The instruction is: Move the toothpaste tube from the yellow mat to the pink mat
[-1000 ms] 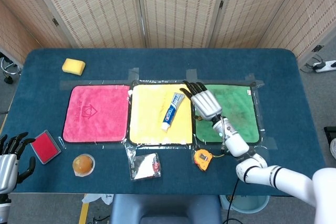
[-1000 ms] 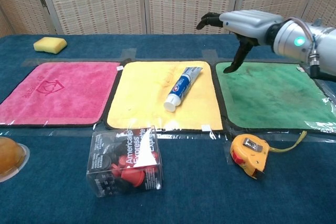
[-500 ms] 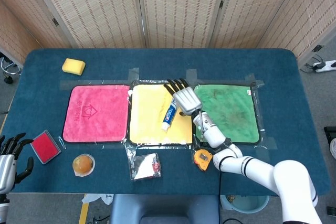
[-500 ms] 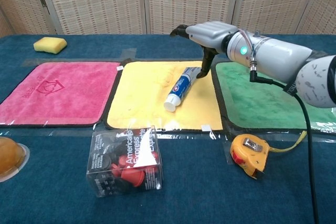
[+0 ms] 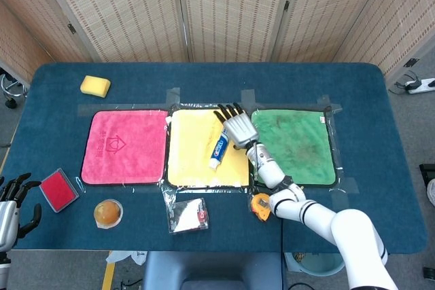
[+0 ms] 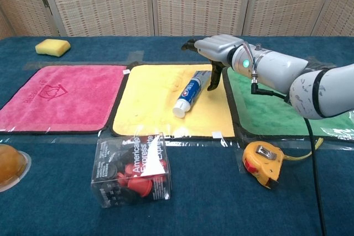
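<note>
The toothpaste tube [image 5: 219, 147] lies aslant on the yellow mat [image 5: 191, 161], cap toward the near edge, with the task barely begun: the tube is not yet lifted, and the pink mat [image 5: 126, 146] to the left lies bare of it. The right hand [image 5: 237, 127] hovers over the far right part of the yellow mat, fingers spread and holding nothing, just beside the tube's far end; whether any fingertip touches the tube cannot be told. What is left, by the look of it, is the whole of the work: closing on the tube, raising it, carrying it leftward across the seam between mats and setting it down on pink. The chest view shows the right hand from the side, its thumb hanging down close by the tube's crimped end and its fingers reaching out above, a height the head view flattens away. The head view alone shows the left hand [image 5: 9, 207], idle at the near left corner of the desk [image 5: 367, 93], fingers apart and empty, beside a red pad [image 5: 59, 189]. It also lays out the full row of mats, with the green mat [image 5: 299, 142] on the right under the right forearm. The chest view brings closer a clear box [image 6: 131, 170] and a yellow tape measure [image 6: 262, 162] lying near the desk's front.
</note>
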